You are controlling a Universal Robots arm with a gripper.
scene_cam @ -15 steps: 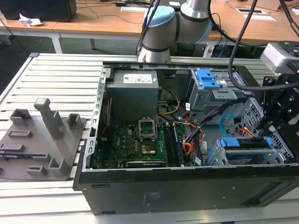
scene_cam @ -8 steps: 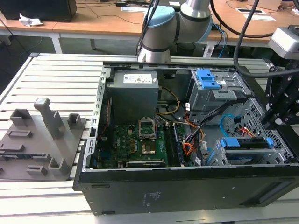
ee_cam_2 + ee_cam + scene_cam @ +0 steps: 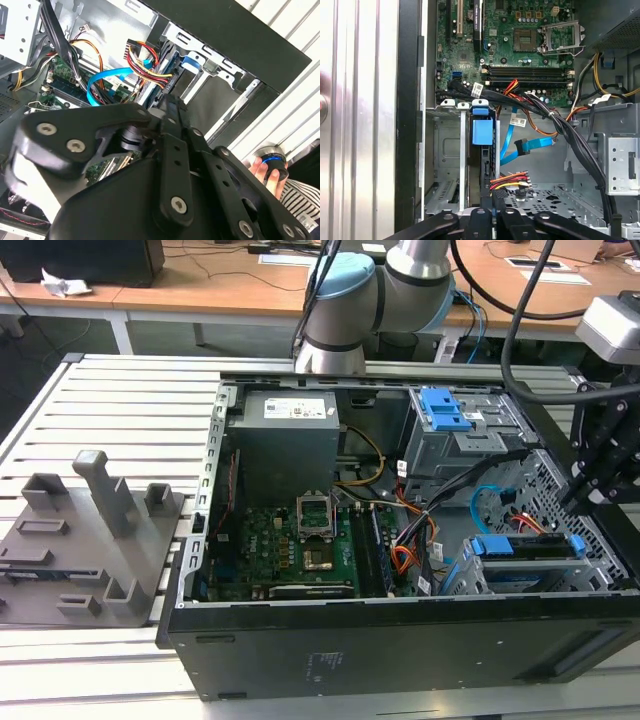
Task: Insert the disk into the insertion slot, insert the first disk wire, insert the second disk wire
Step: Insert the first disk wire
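While gripper (image 3: pixel 585 495) hangs near it, black fingers (image 3: pixel 172 120) pressed together, disk (image 3: pixel 528 560) sits in insertion slot (image 3: pixel 462 575): silver slab, bright blue plastic frame, inside grey perforated sheet-metal cage, long axis along exterior view's left-right. Glossy light-blue second disk wire (image 3: pixel 530 144) loops beside; red-yellow-black wire bundle (image 3: pixel 509 179) crowds disk's end.

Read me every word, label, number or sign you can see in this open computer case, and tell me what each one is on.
No text can be read here.
white label on the power supply: print too small to read.
white cable tags: print too blurred to read.
black case panel: faint marks, unreadable.
motherboard: lettering too small to read.
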